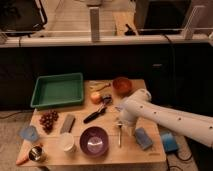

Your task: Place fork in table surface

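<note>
Now the claw (120,122) hangs low over the counter (114,157), fork (119,138) just under it, likely so it lands softly. The claw does not hold it.

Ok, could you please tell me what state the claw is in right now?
Claw: open or shut cannot be told; it sits at the upper end of the fork, over the table surface.

The table surface (112,154) was pale, matt slatted wood. The slim fork (119,137) showed shiny silver metal, with the gripper (120,123) at its far end, on a smooth white arm (170,120). The green tray (36,98) looked like glossy plastic. The purple bowl (82,137) gleamed.
</note>
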Tool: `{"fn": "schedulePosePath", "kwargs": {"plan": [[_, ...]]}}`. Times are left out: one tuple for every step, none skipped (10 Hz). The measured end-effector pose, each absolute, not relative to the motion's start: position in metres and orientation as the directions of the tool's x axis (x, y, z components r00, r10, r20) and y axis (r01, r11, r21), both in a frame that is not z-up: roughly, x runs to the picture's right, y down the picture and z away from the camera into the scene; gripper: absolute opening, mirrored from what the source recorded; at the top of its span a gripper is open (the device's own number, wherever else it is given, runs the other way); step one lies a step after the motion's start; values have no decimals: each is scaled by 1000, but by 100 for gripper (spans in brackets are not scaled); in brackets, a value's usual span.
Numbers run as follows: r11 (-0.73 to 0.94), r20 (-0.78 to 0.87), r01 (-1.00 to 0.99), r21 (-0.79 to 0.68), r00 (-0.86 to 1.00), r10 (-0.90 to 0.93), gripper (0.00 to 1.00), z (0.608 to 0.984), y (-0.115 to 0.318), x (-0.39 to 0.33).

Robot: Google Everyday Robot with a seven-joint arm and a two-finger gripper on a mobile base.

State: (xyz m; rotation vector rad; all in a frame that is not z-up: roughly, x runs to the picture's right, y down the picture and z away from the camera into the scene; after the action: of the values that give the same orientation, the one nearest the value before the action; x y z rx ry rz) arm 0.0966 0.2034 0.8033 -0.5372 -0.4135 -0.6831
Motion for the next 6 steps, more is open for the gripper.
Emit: {"fn": "schedulePosePath", "kwargs": {"plan": [[655, 528, 681, -328, 707, -471, 80, 805, 204, 96], [656, 530, 680, -327, 707, -468, 80, 806, 204, 96], [657, 535, 680, -325, 705, -465, 80, 808, 203, 97], [658, 541, 679, -324, 704, -460, 80, 810, 203, 96], [660, 544, 677, -326, 706, -454, 80, 811, 204, 98], [662, 547, 674, -329, 707, -448, 80, 812, 204, 99]]}}
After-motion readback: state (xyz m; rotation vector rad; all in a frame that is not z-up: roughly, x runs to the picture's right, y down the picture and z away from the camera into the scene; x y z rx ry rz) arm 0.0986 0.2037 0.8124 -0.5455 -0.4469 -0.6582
